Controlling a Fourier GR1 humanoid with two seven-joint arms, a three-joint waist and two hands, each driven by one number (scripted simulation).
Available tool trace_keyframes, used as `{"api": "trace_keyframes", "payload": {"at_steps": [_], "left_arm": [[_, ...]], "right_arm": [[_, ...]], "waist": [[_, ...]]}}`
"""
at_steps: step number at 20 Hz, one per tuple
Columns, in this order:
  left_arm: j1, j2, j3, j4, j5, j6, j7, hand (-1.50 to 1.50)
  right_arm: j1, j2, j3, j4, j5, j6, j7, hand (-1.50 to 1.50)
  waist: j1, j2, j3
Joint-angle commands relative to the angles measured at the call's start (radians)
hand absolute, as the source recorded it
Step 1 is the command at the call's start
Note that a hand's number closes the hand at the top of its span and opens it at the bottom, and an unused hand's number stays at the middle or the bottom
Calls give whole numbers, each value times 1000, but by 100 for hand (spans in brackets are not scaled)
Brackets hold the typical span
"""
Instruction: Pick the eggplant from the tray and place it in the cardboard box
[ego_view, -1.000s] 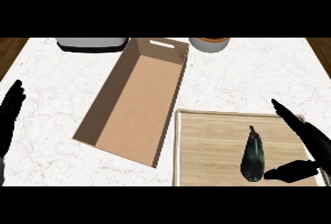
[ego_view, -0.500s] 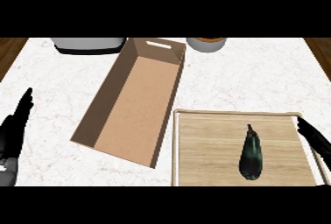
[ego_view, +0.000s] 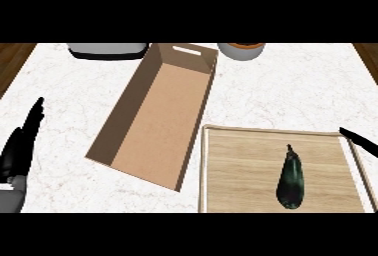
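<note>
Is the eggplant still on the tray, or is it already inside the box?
On the tray. The eggplant lies flat on the tray; the box beside it shows only its bare bottom.

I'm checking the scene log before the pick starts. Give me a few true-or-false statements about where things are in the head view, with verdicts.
1. The eggplant lies on the wooden tray. True.
2. The cardboard box already holds the eggplant. False: nothing shows inside the box; the eggplant is on the tray.
3. The right hand is curled round the eggplant. False: only straight fingers show at the view's right edge, apart from the eggplant.
4. The left hand shows at the view's left edge, open, fingers up. True.
5. The tray sits left of the box. False: it sits to the box's right, nearer the robot.
</note>
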Motion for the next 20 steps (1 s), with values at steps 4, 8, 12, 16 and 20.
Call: {"api": "trace_keyframes", "payload": {"at_steps": [4,8,12,16,20], "left_arm": [[-11,-2,2,-4,0,-30,11,0],[-8,-15,14,-10,-15,-22,4,0],[31,-29,23,-38,-44,-13,11,0],[-4,-46,62,46,-55,-36,-50,0],[37,-74,72,-23,-71,-48,-3,0]], "right_arm": [[-184,-33,132,-37,52,228,264,-150],[-335,86,170,75,48,347,353,-150],[-287,147,180,41,118,351,430,-150],[-358,257,169,148,224,394,418,-150],[-340,299,111,163,299,434,368,-150]], "waist": [[19,2,0],[17,2,1],[-7,-4,1],[-9,-2,1],[-9,-3,1]]}}
